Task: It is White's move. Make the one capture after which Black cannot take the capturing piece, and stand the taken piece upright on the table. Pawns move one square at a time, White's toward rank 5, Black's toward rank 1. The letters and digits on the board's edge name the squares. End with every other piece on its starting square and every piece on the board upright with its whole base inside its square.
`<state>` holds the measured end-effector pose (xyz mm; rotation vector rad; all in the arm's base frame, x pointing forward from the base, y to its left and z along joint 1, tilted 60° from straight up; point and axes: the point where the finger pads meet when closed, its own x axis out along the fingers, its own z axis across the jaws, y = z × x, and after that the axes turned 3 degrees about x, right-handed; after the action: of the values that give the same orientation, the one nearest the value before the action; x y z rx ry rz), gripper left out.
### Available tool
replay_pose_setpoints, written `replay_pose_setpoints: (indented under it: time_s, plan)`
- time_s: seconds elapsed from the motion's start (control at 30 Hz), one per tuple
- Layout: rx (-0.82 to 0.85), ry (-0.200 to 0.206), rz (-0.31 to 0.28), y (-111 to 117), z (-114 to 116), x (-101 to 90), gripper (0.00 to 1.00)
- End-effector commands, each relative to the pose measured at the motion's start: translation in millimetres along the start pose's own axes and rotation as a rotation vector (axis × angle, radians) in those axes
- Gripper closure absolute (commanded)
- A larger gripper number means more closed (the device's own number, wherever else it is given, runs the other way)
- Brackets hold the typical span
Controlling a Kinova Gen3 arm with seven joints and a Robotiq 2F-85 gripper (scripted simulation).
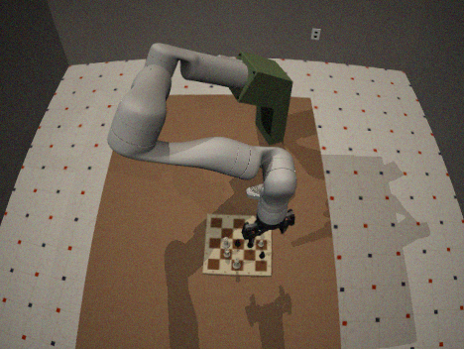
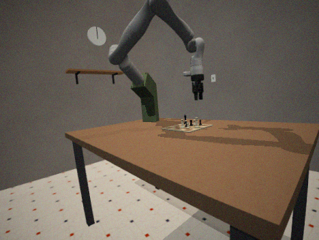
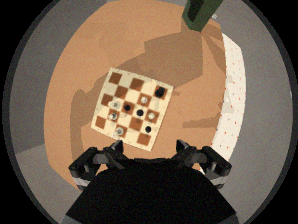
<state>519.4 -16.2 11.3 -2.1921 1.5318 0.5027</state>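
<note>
A small chessboard [image 1: 214,221] [image 2: 170,128] [image 3: 117,78] lies on the brown table [image 1: 149,223] [image 2: 204,163]. Several white and black pieces stand upright on it. White ones include a piece [image 1: 226,243] on the left and one [image 1: 237,263] near the front edge. Black ones include a pawn [image 1: 262,255] at the right, a piece [image 1: 238,243] in the middle and a tall piece [image 2: 185,118] [image 3: 160,91] at the far side. My gripper [image 1: 267,231] [image 2: 198,97] [image 3: 149,146] is open and empty. It hangs high above the board's far right part, fingers pointing down.
The arm's green base block [image 1: 268,94] [image 2: 148,99] stands at the table's far edge behind the board. The arm's shadow falls across the table to the right of the board. A wall shelf [image 2: 93,71] is far behind.
</note>
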Motion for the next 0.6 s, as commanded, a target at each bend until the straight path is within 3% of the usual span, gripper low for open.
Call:
replay_pose_setpoints:
  time_s: [0.0, 0.57]
  plan:
    - [-0.005, 0.005, -0.002, -0.5, 0.2, -0.8, 0.00]
    - [0.101, 0.006, 0.010, 3.8, 1.5, 2.5, 0.00]
